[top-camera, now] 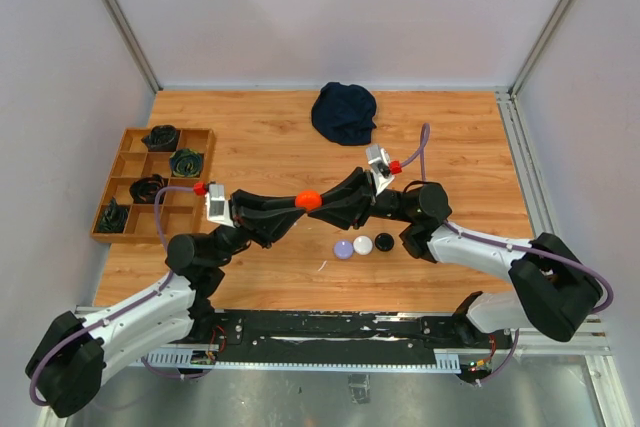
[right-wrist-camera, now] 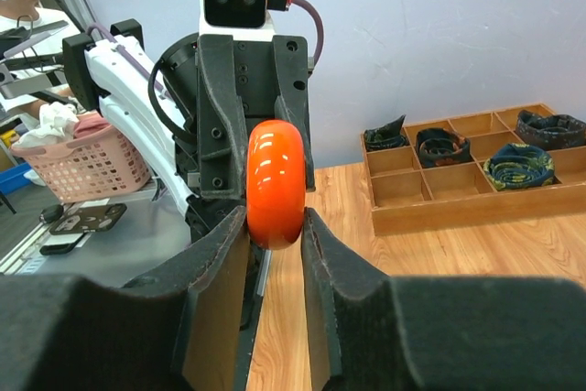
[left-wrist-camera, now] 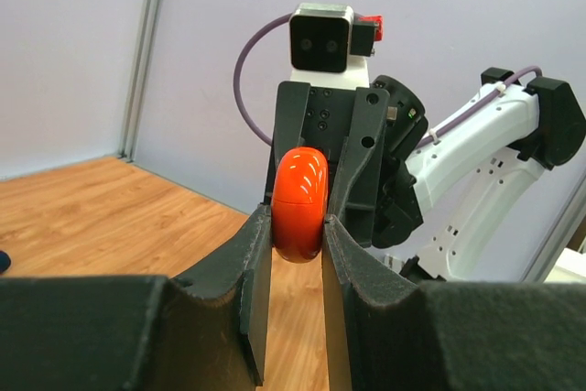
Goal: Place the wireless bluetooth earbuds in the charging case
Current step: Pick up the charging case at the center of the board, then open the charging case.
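Note:
A glossy red-orange round charging case hangs edge-on above the middle of the table, held from both sides. My left gripper is shut on it from the left, its pads pressing the case near its lower edge. My right gripper faces it from the right and is shut on the same case. A seam runs round the case and it looks closed. The wireless bluetooth earbuds are not in view.
Three small round cases lie on the table under the grippers: purple, white and black. A wooden compartment tray with dark rolled items stands at the left. A dark blue cloth lies at the back.

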Robot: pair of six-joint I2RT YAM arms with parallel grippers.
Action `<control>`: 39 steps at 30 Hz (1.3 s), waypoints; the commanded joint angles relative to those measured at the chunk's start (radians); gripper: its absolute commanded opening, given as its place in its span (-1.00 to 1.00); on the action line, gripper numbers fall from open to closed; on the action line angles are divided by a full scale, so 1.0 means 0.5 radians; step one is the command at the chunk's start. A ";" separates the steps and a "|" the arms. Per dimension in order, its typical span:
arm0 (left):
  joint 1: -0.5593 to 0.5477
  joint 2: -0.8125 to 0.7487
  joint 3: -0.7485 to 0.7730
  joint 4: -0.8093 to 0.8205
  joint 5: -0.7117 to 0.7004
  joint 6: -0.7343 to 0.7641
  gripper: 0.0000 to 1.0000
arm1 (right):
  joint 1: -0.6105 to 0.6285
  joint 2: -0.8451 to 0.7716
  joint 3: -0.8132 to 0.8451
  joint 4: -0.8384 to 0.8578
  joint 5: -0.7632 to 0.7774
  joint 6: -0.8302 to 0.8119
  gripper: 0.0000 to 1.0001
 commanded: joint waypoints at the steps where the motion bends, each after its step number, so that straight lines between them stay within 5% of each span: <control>1: -0.040 0.011 -0.027 0.053 -0.046 0.095 -0.84 | 0.046 0.000 0.073 0.185 -0.020 0.033 -0.38; 9: -0.066 0.025 -0.024 0.053 -0.090 0.129 -0.85 | 0.057 0.016 0.076 0.204 -0.026 0.042 -0.37; 16: -0.070 0.007 -0.020 -0.003 -0.074 0.145 -0.71 | 0.054 0.023 0.059 0.211 -0.055 0.004 -0.59; 28: -0.070 -0.189 -0.019 -0.376 -0.158 0.201 0.28 | -0.020 0.013 0.039 0.135 -0.277 -0.070 -0.77; 39: -0.070 -0.196 0.080 -0.595 -0.071 0.254 0.52 | -0.041 -0.068 -0.013 -0.181 -0.338 -0.319 -0.77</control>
